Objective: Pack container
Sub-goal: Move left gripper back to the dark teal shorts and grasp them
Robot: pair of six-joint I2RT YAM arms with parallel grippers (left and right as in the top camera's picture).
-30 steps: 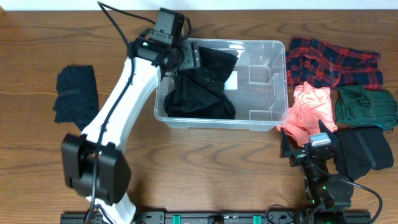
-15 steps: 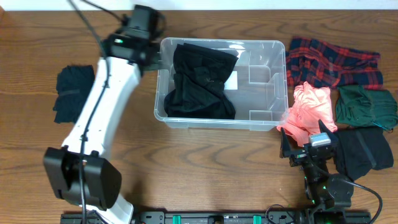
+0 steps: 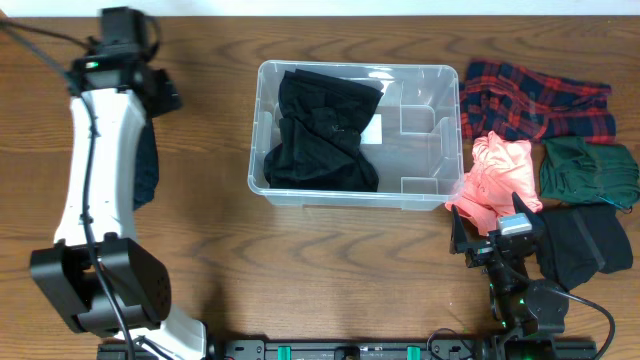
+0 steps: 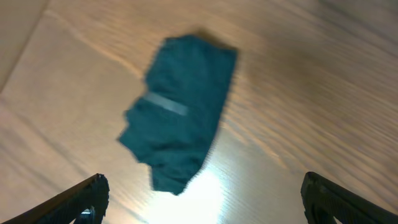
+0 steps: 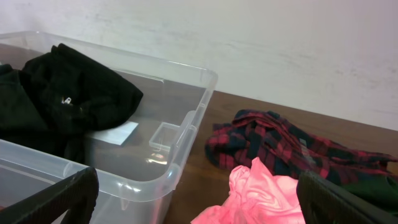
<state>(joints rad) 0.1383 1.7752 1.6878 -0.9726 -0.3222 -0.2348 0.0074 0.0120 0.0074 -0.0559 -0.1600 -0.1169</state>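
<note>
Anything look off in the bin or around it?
Nothing is spilled or damaged. The black garment is crumpled in a heap in the left half of the bin rather than laid flat, and the right half holds no clothes. Outside, the pink cloth appears to touch the bin's front right corner.

Overhead: we get bright, even light with only soft shadows. Left wrist view is motion-blurred, with a glare patch on the table (image 4: 211, 186) below the teal cloth (image 4: 180, 124). Right wrist view is sharp, with sheen on the container (image 5: 198, 102) rim.
</note>
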